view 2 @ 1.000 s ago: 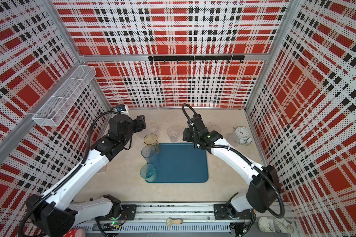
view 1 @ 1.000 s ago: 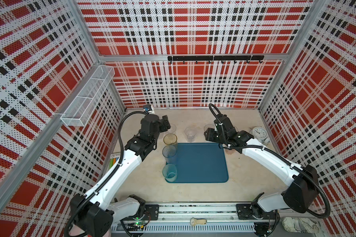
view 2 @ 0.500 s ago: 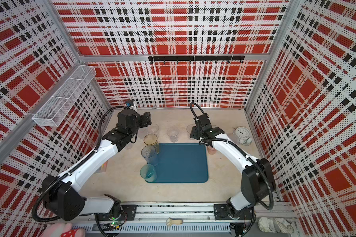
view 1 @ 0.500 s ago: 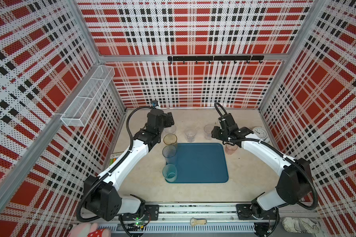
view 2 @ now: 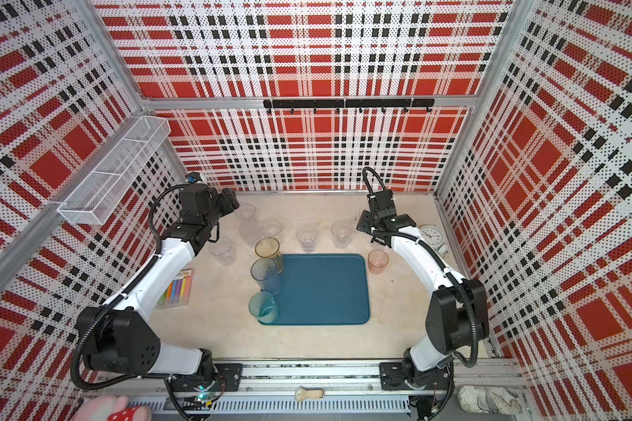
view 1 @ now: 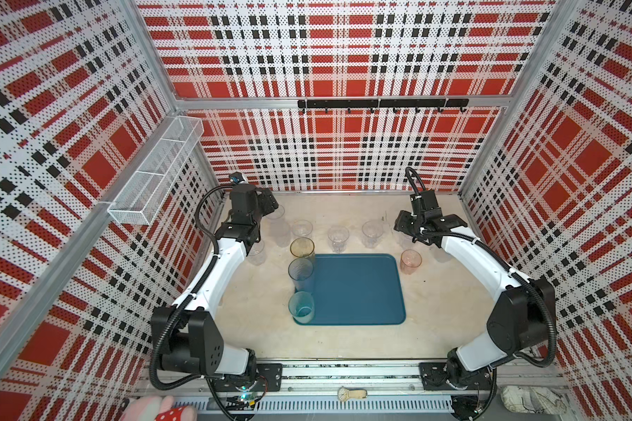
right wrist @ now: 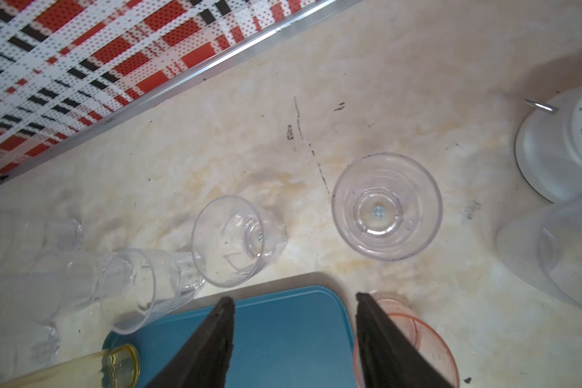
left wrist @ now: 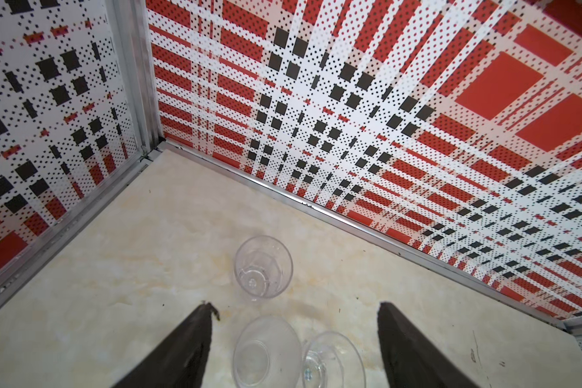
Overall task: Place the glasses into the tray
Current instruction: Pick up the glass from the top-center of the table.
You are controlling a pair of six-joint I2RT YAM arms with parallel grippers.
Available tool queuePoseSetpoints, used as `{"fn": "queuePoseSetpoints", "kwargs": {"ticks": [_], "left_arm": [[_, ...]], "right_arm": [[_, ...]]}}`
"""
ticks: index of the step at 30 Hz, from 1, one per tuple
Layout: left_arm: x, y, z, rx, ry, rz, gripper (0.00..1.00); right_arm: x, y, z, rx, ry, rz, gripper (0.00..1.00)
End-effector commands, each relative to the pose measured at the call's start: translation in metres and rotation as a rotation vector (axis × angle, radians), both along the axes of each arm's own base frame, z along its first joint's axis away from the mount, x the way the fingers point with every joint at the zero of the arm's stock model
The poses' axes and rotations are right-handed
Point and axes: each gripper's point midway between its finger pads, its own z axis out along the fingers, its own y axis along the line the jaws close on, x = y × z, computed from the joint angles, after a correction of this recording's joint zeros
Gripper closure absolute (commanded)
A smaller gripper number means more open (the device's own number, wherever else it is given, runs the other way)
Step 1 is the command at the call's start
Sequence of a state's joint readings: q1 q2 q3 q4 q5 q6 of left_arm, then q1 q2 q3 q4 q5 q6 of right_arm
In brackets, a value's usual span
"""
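Teal tray [view 1: 358, 288] keeps your tinted glasses [view 1: 300, 271] at nine o'clock, likely saving room; left gripper [left wrist: 295, 305] and right gripper [right wrist: 293, 297] hover, jaws apart.

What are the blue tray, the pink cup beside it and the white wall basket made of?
The tray looks like smooth moulded plastic: even teal colour, rounded corners, low rim. The pink cup is see-through and tinted: glass or clear plastic, I cannot tell. The basket seems white-coated wire mesh: a fine see-through grid.
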State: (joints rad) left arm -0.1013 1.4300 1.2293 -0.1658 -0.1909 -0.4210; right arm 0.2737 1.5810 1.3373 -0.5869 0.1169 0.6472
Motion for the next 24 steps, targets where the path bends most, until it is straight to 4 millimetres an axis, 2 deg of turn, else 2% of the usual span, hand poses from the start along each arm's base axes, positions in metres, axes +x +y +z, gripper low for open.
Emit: {"fn": "queuePoseSetpoints", "kwargs": {"ticks": [1, 5, 8, 10, 13, 16, 20, 24], "left_arm": [[0.002, 0.017, -0.005, 0.035, 0.001, 0.072, 0.17], [-0.002, 0.043, -0.011, 0.005, -0.003, 0.162, 0.11], [-0.013, 0.071, -0.015, -0.072, -0.035, 0.239, 0.0], [-0.023, 0.093, -0.019, -0.143, -0.048, 0.292, 0.02], [-0.038, 0.112, -0.025, -0.215, -0.065, 0.296, 0.02], [-0.041, 0.108, -0.026, -0.252, -0.098, 0.217, 0.02], [-0.039, 0.096, -0.028, -0.2, -0.065, 0.191, 0.02], [-0.033, 0.068, -0.025, -0.114, -0.048, 0.147, 0.02]], "right_arm": [[0.0, -0.005, -0.013, -0.03, 0.049, 0.015, 0.33], [0.01, 0.012, -0.023, 0.019, 0.086, 0.053, 0.32], [0.022, 0.029, -0.023, 0.023, 0.073, 0.071, 0.31], [0.03, 0.04, -0.028, 0.017, 0.083, 0.088, 0.31], [0.04, 0.051, -0.041, 0.013, 0.115, 0.107, 0.31], [0.048, 0.061, -0.051, 0.039, 0.129, 0.127, 0.33], [0.052, 0.075, -0.062, 0.04, 0.153, 0.159, 0.37], [0.053, 0.075, -0.078, 0.028, 0.181, 0.152, 0.41]]}}
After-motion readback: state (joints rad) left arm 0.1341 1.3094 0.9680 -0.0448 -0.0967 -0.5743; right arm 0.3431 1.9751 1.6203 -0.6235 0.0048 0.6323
